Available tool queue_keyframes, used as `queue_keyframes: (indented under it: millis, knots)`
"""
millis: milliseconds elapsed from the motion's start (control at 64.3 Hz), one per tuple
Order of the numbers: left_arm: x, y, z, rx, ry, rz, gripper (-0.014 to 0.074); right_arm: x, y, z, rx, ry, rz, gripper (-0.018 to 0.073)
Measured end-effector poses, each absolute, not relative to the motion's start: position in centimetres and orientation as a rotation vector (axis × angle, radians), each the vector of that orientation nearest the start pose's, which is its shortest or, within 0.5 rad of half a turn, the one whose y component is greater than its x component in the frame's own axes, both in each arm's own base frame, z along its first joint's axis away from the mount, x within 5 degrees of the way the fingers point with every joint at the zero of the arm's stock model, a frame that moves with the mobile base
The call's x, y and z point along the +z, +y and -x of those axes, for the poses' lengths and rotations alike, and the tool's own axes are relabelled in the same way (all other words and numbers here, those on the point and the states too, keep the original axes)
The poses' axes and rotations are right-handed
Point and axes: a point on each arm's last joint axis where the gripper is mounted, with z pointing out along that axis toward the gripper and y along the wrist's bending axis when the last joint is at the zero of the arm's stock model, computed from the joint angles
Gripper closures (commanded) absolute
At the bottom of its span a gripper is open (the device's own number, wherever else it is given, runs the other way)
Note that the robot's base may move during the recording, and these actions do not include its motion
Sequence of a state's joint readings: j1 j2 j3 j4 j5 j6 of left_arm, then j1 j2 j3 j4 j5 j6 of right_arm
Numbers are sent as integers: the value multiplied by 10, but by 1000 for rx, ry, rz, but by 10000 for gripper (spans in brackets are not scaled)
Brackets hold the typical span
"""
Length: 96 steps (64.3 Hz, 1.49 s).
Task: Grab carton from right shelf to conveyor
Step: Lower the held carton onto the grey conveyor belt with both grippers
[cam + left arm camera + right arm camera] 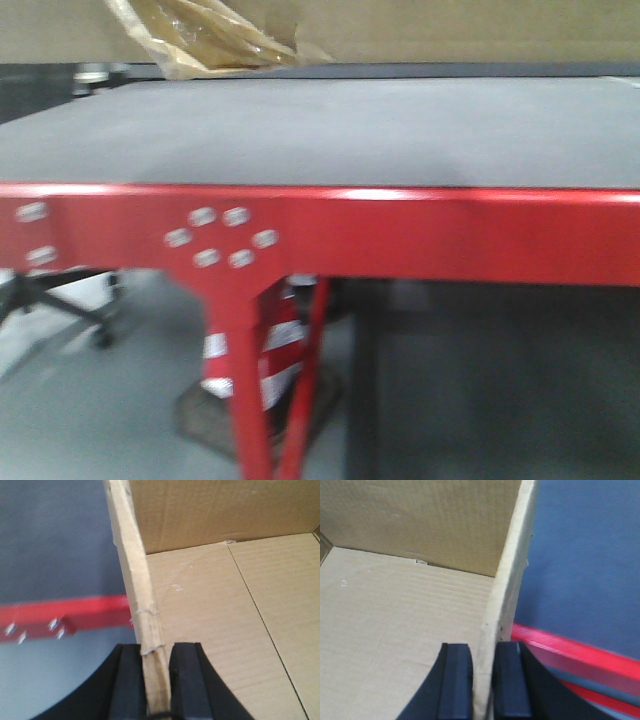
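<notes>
The left gripper (156, 652) and right gripper (482, 652) each clench an opposite wall of the open carton (450, 30), steadying it in front of the conveyor (320, 130), probably for lowering.

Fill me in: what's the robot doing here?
It is carrying an open, empty brown carton with both arms. The left claw is clamped on the carton's left wall and the right claw on its right wall. The carton is coming up to the conveyor, not yet past the red frame, with wrinkled tape hanging from it. It is not resting on the belt yet.
</notes>
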State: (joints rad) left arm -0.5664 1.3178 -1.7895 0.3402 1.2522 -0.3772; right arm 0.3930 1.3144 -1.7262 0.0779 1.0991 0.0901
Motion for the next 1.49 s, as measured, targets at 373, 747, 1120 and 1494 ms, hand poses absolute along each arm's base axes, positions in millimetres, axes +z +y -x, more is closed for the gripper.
queue_keyframes:
  millis: [373, 747, 1120, 1494]
  knots:
    - [504, -102, -213, -102, 2201, -161, 605, 494, 101, -228, 371, 2165, 332, 627]
    - [504, -102, -214, -101, 2201, -161, 605, 494, 101, -228, 371, 2165, 332, 627]
    - [504, -102, -214, -101, 2201, -161, 605, 494, 101, -228, 371, 2165, 332, 627]
    - [504, -102, -214, -101, 2201, -161, 605, 494, 101, -228, 371, 2165, 332, 627]
